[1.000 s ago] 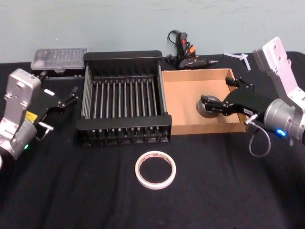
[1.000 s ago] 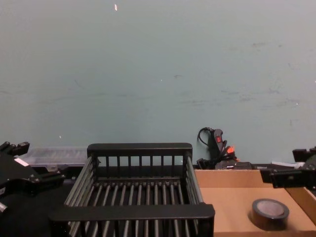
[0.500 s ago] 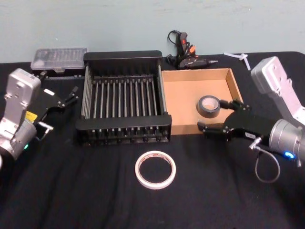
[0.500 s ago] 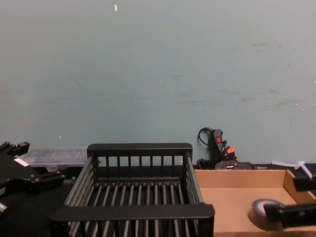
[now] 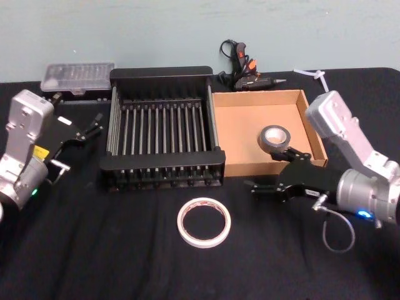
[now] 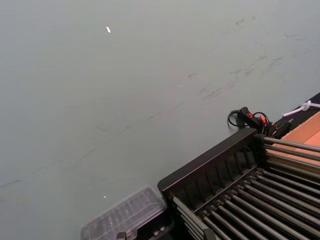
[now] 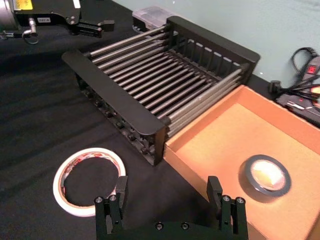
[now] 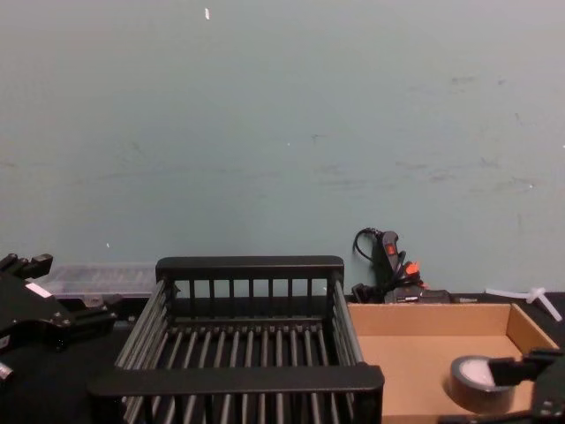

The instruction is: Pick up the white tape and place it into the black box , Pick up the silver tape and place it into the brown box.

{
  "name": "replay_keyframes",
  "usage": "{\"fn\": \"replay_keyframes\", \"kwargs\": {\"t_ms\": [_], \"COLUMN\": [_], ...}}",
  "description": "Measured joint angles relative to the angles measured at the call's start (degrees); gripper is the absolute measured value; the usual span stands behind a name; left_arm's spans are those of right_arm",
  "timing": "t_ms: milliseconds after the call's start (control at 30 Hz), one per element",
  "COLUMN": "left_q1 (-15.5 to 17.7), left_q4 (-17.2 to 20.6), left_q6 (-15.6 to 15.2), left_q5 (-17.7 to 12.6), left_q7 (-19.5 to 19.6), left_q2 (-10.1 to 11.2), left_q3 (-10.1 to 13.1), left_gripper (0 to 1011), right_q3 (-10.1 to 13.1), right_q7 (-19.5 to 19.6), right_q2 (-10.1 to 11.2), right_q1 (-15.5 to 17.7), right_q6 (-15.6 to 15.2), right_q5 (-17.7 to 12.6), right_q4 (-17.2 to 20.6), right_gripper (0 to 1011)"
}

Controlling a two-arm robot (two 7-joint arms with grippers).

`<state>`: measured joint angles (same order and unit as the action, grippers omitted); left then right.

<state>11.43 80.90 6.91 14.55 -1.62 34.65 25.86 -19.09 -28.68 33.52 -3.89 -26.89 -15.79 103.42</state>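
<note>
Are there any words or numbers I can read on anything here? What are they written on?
None of it can be read.
Yellow label on the left hand: too small to read.
White label on the right hand: too blurred to read.
Reddish print inside the white tape: too blurred to read.
The silver tape, brown box and black box carry no writing that I can see.

Black-clothed table (image 5: 125, 262) carrying everything. On it: black box (image 5: 164, 75) centre, brown box (image 5: 240, 165) touching its right side, white tape (image 5: 204, 222) in front, clear plastic case (image 5: 77, 76) back left, glue gun (image 5: 240, 62) back centre.
</note>
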Motion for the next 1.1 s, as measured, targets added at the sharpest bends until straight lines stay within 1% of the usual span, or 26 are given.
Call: {"fn": "replay_keyframes", "kwargs": {"t_ms": [100, 233, 267, 333, 367, 467, 500, 533, 567, 767, 1100], "left_q1": [0.0, 0.0, 0.0, 0.0, 0.0, 0.0, 0.0, 0.0, 0.0, 0.0, 0.0], "left_q4": [0.0, 0.0, 0.0, 0.0, 0.0, 0.0, 0.0, 0.0, 0.0, 0.0, 0.0], "left_q6": [0.0, 0.0, 0.0, 0.0, 0.0, 0.0, 0.0, 0.0, 0.0, 0.0, 0.0], "left_q5": [0.0, 0.0, 0.0, 0.0, 0.0, 0.0, 0.0, 0.0, 0.0, 0.0, 0.0], "left_q7": [0.0, 0.0, 0.0, 0.0, 0.0, 0.0, 0.0, 0.0, 0.0, 0.0, 0.0], "left_q2": [0.0, 0.0, 0.0, 0.0, 0.0, 0.0, 0.0, 0.0, 0.0, 0.0, 0.0], "left_q3": [0.0, 0.0, 0.0, 0.0, 0.0, 0.0, 0.0, 0.0, 0.0, 0.0, 0.0], "left_gripper": [1001, 1001, 1001, 1000, 1001, 1001, 1001, 1002, 1000, 1002, 1002], "right_q3": [-1.0, -3.1, -3.1, -4.5, -4.5, -5.9, -5.9, -6.8, -6.8, -9.0, -10.8], "right_q7": [-0.1, -0.1, -0.1, -0.1, -0.1, 0.0, 0.0, 0.2, 0.2, 0.7, 1.0], "right_q2": [-0.3, -0.9, -0.9, -1.5, -1.5, -2.0, -2.0, -2.3, -2.3, -3.2, -4.5], "right_q1": [-0.9, -2.7, -2.7, -3.8, -3.8, -5.1, -5.1, -5.7, -5.7, -7.4, -8.5], "right_q6": [0.0, 0.0, 0.0, -0.3, -0.3, -0.5, -0.5, -0.7, -0.7, -0.7, -0.7], "right_q5": [0.1, 0.2, 0.2, 0.4, 0.4, 0.6, 0.6, 0.8, 0.8, 1.4, 1.6], "right_q4": [-0.8, -2.2, -2.2, -3.3, -3.3, -4.4, -4.4, -5.1, -5.1, -6.7, -9.4], "right_gripper": [1002, 1002, 1002, 1002, 1002, 1002, 1002, 1002, 1002, 1003, 1002]}}
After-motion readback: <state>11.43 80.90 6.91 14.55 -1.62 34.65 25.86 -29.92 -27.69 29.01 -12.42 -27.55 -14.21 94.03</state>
